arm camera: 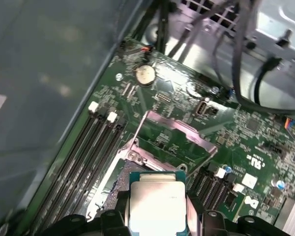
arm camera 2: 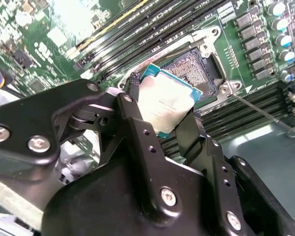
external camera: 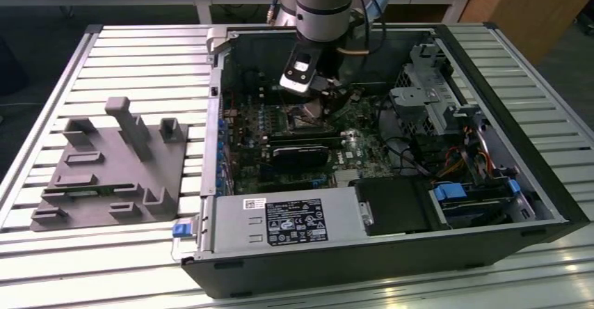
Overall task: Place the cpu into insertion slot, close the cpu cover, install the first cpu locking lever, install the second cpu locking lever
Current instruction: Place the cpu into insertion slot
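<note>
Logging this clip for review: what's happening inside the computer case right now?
The arm's gripper is shut on the cpu, holding it by its edges over the insertion slot in an open computer case. The slot is bare and the cpu cover stands swung open, so the chip is not yet seated.

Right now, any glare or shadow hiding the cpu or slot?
Second wrist view: glare bleaches the cpu face, insertion slot readable. First wrist view: cpu face also bright. Exterior view: glare on table slats, slot area dim.
</note>
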Tool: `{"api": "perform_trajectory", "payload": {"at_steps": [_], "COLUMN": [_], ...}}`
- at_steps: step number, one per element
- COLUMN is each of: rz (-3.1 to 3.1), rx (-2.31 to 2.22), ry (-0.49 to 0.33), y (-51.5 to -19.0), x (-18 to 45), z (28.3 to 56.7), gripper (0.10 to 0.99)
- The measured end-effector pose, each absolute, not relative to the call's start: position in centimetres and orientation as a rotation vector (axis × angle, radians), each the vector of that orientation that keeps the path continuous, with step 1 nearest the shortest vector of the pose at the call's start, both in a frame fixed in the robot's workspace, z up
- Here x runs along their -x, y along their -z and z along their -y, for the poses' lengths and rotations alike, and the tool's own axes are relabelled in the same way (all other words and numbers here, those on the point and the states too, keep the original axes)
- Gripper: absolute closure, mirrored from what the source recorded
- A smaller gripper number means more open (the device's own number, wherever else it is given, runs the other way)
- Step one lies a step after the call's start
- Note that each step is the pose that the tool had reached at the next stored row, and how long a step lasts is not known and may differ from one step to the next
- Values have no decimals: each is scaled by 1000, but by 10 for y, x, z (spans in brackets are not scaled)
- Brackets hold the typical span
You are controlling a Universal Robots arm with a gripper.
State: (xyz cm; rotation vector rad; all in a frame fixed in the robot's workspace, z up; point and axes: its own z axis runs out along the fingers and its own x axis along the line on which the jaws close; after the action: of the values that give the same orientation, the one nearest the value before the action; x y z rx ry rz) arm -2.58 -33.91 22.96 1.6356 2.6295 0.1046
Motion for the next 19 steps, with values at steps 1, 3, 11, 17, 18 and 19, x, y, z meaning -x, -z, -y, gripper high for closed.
{"api": "perform_trajectory", "payload": {"at_steps": [1, 3, 11, 17, 18, 19], "rz": [-2616, -2584, -2450, -2391, -2385, -2372], "rx": [-1657, -1703, -1883, -1954, -1962, -1976], "ry": [-104, -103, -97, -96, -95, -95], "y": [-229, -229, -227, -226, -226, -226], "x": [26, 26, 26, 29, 30, 32], "z": [339, 339, 339, 338, 338, 338], "gripper": [545, 545, 545, 545, 545, 545]}}
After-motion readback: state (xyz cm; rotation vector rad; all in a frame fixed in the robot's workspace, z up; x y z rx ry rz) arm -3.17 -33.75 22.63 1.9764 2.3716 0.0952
